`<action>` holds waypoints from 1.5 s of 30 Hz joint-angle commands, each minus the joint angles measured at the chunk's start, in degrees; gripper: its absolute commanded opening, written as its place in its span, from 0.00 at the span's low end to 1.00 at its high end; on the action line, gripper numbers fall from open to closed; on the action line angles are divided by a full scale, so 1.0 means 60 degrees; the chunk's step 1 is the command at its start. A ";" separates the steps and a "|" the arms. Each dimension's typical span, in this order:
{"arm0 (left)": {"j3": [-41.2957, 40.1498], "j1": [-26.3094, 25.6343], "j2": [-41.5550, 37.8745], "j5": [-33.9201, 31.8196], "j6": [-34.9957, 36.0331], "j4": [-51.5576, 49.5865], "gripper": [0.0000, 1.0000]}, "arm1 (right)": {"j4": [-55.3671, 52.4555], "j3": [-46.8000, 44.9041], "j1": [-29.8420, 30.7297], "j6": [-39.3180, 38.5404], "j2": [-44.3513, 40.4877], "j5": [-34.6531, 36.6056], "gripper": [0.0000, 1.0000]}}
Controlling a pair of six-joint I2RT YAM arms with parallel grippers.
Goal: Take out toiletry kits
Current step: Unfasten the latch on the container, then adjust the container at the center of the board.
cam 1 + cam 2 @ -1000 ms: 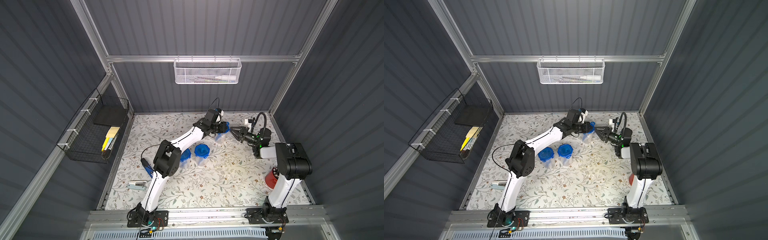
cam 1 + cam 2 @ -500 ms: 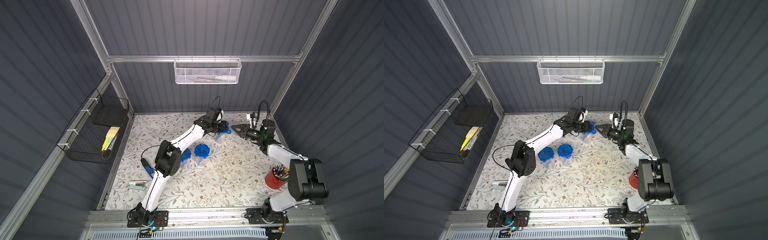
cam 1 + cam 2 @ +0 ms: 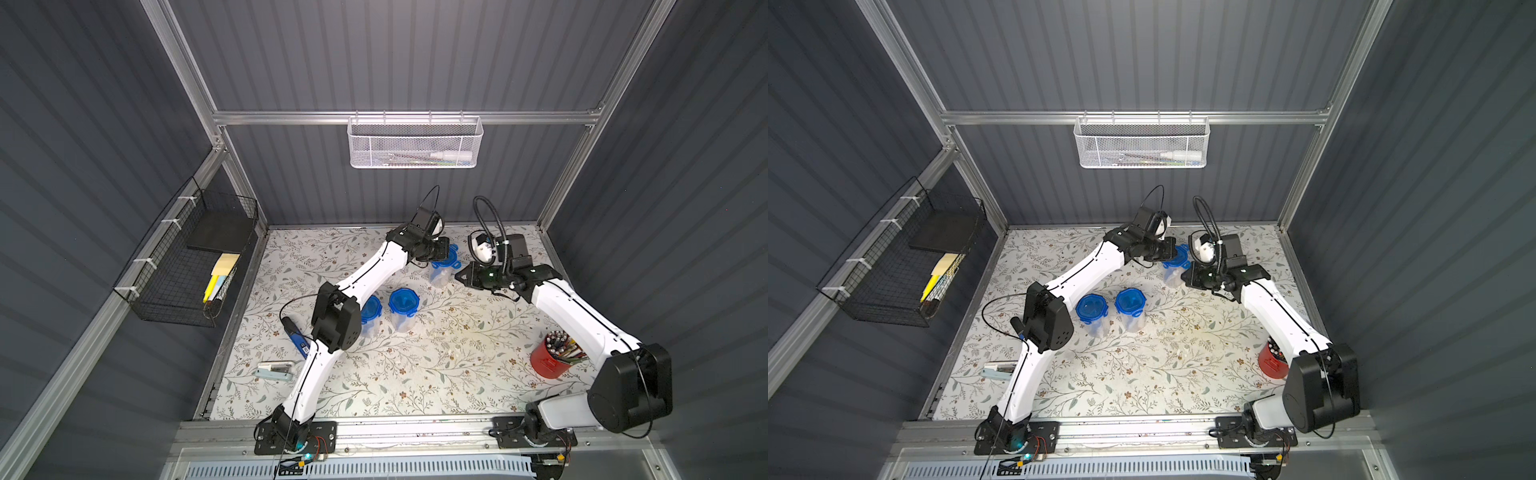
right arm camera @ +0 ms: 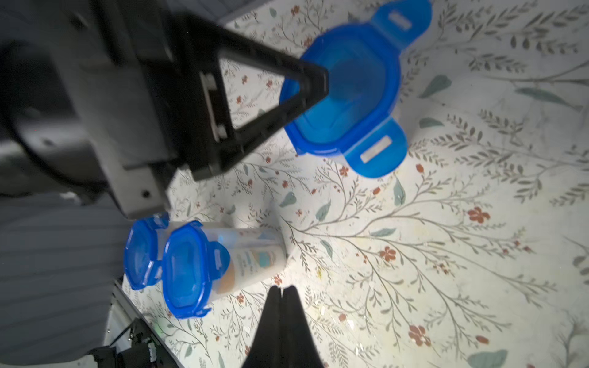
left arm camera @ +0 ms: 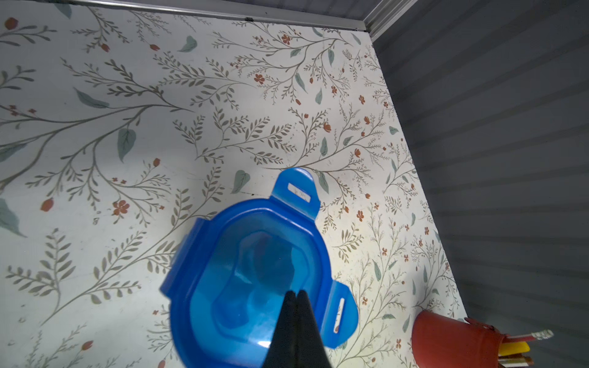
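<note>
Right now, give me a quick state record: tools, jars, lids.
far jar: upright, lid on, two clips flipped out
left tool: shut, tips over that lid
right tool: shut, empty, beside far jar
middle jars: two, upright, lids on
kit contents: visible through a middle jar's wall, still inside
red cup: holds pencils, by right arm

The toiletry kit [image 4: 245,261] inside the clear jar [image 4: 186,270] shows only as blurred shapes.

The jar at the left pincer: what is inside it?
The blue lid is on, two clips flipped out. Through it only dim bluish shapes show; the contents cannot be named. The shut left pincer covers part of the lid.
</note>
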 commanded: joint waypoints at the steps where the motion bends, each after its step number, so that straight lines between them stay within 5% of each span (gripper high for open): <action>1: -0.0461 0.0331 -0.0918 -0.0613 0.0098 -0.0109 0.00 | -0.1002 0.0567 0.0349 -0.0583 0.0395 0.0892 0.00; 21: -0.2039 0.0977 -0.1569 -0.0667 -0.0109 0.0430 0.00 | -0.1989 0.3388 0.0270 -0.0897 0.3403 0.2956 0.00; 45: -0.2296 0.1022 -0.1305 -0.0436 0.0008 0.0454 0.00 | -0.1584 0.5774 -0.0847 -0.0624 0.5318 0.1812 0.00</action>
